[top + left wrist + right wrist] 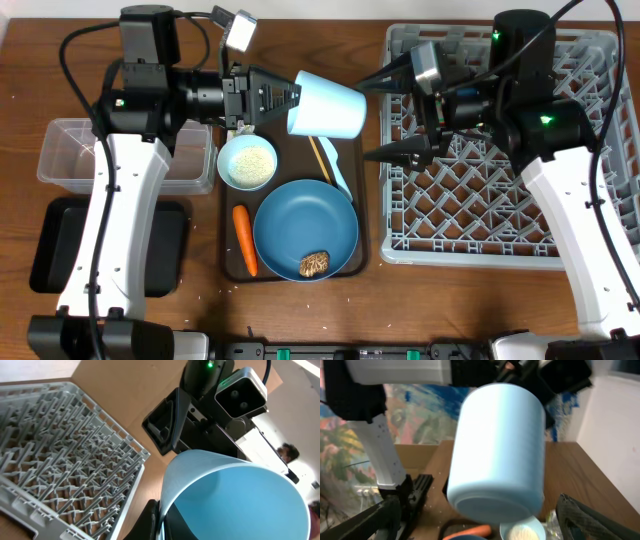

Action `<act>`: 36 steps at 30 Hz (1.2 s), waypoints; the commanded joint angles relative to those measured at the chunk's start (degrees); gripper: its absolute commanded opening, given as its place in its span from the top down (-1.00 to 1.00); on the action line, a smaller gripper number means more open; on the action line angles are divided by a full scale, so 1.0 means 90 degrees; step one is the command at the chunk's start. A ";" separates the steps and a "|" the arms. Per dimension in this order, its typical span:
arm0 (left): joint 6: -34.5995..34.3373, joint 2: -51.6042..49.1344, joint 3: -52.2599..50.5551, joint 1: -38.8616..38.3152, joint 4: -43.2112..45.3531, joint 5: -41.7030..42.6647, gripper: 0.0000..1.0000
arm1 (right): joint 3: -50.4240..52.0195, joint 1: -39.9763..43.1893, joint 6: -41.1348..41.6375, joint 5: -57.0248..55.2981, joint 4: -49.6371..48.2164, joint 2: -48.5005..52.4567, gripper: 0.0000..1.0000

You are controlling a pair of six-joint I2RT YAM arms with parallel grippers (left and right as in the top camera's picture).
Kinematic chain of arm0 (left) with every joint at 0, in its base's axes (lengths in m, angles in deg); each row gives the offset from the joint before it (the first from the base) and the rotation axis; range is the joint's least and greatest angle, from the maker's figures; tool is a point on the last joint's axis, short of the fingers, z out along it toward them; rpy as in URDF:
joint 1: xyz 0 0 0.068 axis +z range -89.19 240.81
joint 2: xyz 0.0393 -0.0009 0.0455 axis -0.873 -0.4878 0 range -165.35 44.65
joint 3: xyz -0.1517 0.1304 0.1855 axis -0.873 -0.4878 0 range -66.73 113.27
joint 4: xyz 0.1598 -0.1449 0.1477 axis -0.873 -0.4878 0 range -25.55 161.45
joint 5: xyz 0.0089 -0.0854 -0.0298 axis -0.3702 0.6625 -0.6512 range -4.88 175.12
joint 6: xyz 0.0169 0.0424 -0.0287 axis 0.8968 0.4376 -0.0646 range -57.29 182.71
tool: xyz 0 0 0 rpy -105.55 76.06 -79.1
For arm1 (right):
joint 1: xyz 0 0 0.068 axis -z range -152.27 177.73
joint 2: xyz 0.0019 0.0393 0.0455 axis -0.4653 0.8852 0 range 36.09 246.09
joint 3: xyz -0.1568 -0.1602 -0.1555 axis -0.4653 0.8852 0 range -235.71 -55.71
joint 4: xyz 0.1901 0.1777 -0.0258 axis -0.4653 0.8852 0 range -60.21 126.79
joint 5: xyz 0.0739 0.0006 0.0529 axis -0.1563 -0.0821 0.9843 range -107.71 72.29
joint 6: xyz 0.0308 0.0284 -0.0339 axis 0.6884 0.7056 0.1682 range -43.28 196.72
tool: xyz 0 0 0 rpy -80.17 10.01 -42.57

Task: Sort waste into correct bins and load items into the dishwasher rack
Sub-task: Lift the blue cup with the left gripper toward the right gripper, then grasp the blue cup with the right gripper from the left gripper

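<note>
Light-blue cup is held in the air on its side, clamped at the rim by the left end effector. The left wrist view suggests one finger inside the mouth and one outside, pinching the wall. The cup's closed base points away from that end effector, toward the right end effector, whose fingers are spread wide apart just beyond the base with nothing between them.

The cup looks like thin, smooth plastic: light, rigid enough to keep its shape, but slick, and likely to pivot when held by one wall only. A firmer hold would probably span the round body near the base, where the right wrist view shows bare wall.

Directly below the left end effector and the cup is the brown tray. It carries a light-blue bowl of rice, a pale-blue spoon, a carrot and a blue plate with a brown food piece. If the cup slipped, it would likely land among these.

The dishwasher rack lies beneath and behind the right end effector, with no items seen among its pegs. The right arm itself stands over part of it, so it may block a direct placement. A clear tub and a black tray sit on the counter well behind the left end effector, out of the way.
</note>
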 commanded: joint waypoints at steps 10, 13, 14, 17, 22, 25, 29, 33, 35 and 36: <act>-0.0010 -0.0012 0.0036 -0.0080 0.0160 0.0209 0.88 | -0.0066 -0.0588 0.0403 -0.0576 -0.0325 -0.0114 -0.60; -0.0104 -0.0012 0.0036 -0.0080 0.0248 0.0209 0.88 | -0.0063 -0.0636 0.0478 -0.0862 -0.0316 -0.0114 -0.56; -0.0104 -0.0012 0.0036 -0.0080 0.0253 0.0209 0.88 | -0.0063 -0.0648 0.0525 -0.0991 -0.0316 -0.0114 -0.54; -0.0104 -0.0012 0.0036 -0.0080 0.0250 0.0209 0.87 | -0.0063 -0.0678 0.0568 -0.1161 -0.0325 -0.0114 -0.47; -0.0104 -0.0012 0.0036 -0.0080 0.0250 0.0209 0.87 | -0.0063 -0.0704 0.0782 -0.1161 -0.0466 -0.0114 -0.20; -0.0104 -0.0012 0.0036 -0.0080 0.0250 0.0209 0.88 | -0.0066 -0.0695 0.0787 -0.1166 -0.0500 -0.0126 -0.10; -0.0107 -0.0012 0.0036 -0.0080 0.0250 0.0209 0.79 | -0.0066 -0.0663 0.1081 -0.1389 -0.0588 -0.0138 -0.04; -0.0102 -0.0012 0.0036 -0.0078 0.0253 0.0197 -0.25 | -0.0066 -0.0510 0.1423 -0.1838 -0.0585 -0.0202 0.01; -0.0100 -0.0012 0.0036 -0.0066 0.0255 0.0187 -0.45 | -0.0066 -0.0374 0.1642 -0.2055 -0.0580 -0.0260 0.02; -0.0102 -0.0012 0.0036 -0.0066 0.0250 0.0119 -0.51 | -0.0066 -0.0287 0.1807 -0.2195 -0.0578 -0.0296 0.02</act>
